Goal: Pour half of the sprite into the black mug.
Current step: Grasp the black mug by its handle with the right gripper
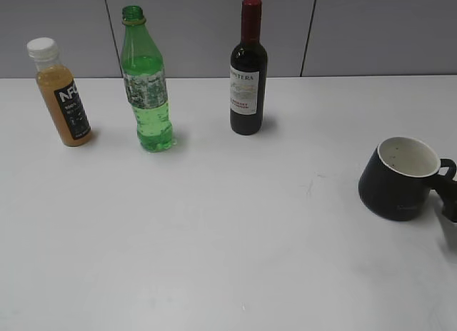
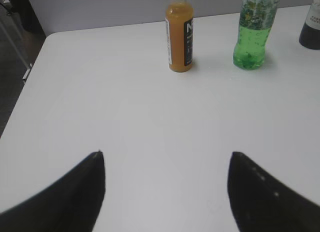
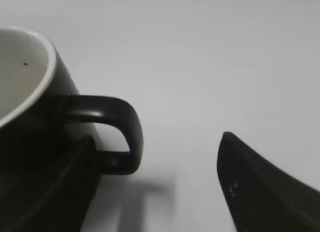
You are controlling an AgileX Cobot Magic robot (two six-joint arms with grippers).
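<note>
The sprite (image 1: pixel 146 85) stands upright and uncapped at the rear left of the white table (image 1: pixel 214 238), between the orange juice bottle (image 1: pixel 63 94) and the wine bottle (image 1: pixel 248 70), apart from both. The black mug (image 1: pixel 400 177) sits upright at the right edge, well apart from the 3 bottles, handle pointing right.

The left gripper (image 2: pixel 166 164) hangs above bare table with its jaws spread wide, holding nothing; the sprite (image 2: pixel 254 32) lies ahead of it.

The right gripper (image 3: pixel 157 154) is spread around the mug handle (image 3: pixel 117 137): 1 finger lies against the mug body, the other stands clear to the right. The jaws are not closed on the handle.
</note>
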